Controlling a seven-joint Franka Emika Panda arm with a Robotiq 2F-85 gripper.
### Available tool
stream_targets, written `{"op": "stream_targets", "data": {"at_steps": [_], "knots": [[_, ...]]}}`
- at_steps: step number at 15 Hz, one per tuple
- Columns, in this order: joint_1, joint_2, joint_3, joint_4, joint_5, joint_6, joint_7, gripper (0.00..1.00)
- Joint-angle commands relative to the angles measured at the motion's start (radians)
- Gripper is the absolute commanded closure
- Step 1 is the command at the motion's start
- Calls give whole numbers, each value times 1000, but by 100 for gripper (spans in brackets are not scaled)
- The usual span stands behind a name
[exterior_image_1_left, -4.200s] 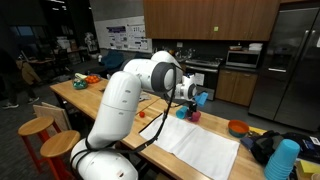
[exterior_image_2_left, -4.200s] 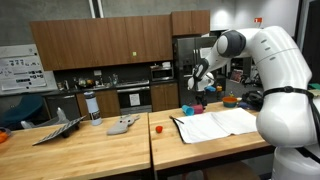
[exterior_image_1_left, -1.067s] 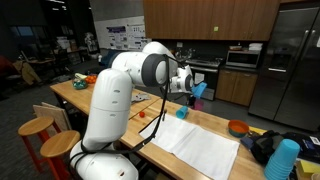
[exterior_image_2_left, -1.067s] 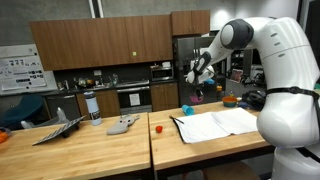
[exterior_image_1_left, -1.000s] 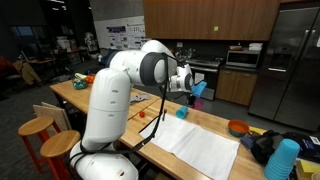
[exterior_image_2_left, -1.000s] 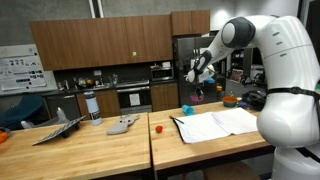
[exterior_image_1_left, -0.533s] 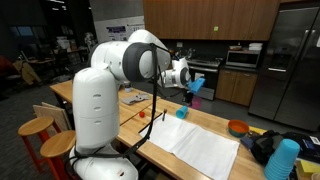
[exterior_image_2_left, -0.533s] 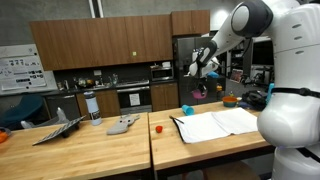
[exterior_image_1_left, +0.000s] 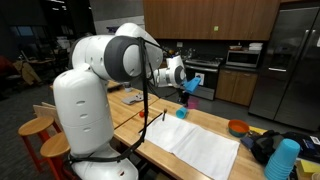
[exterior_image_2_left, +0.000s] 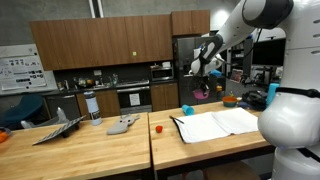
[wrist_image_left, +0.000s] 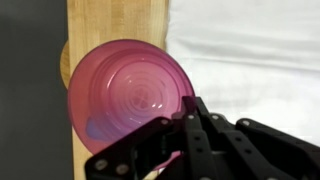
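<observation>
My gripper (wrist_image_left: 190, 108) is shut on the rim of a pink cup (wrist_image_left: 125, 100), whose open mouth faces the wrist camera. Below the cup lie the edge of the wooden table (wrist_image_left: 100, 20) and a white sheet (wrist_image_left: 250, 50). In both exterior views the cup (exterior_image_1_left: 189, 96) (exterior_image_2_left: 203, 93) hangs in the air under the gripper (exterior_image_1_left: 186, 86) (exterior_image_2_left: 203, 76), well above the table. A teal cup (exterior_image_1_left: 181, 113) (exterior_image_2_left: 186, 109) lies on its side on the table beneath it, at the corner of the white sheet (exterior_image_1_left: 195, 145).
A small red ball (exterior_image_2_left: 157, 128) lies on the wood left of the white sheet. An orange bowl (exterior_image_1_left: 237, 127) and a stack of blue cups (exterior_image_1_left: 283, 160) sit beyond the sheet. A grey object (exterior_image_2_left: 122, 124) and a bottle (exterior_image_2_left: 92, 107) stand further along the table.
The cup has been lifted from the table beside the teal cup. In the last second the arm's upper links have swung round while the gripper stays high with the cup.
</observation>
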Motion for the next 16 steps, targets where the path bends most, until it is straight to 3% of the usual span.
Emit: {"op": "stream_targets", "data": {"at_steps": [1, 12, 16], "knots": [[9, -61, -6, -64, 5, -6, -3, 99], [21, -90, -4, -158, -43, 13, 71, 99], [23, -50, -6, -127, -10, 0, 38, 96]]}}
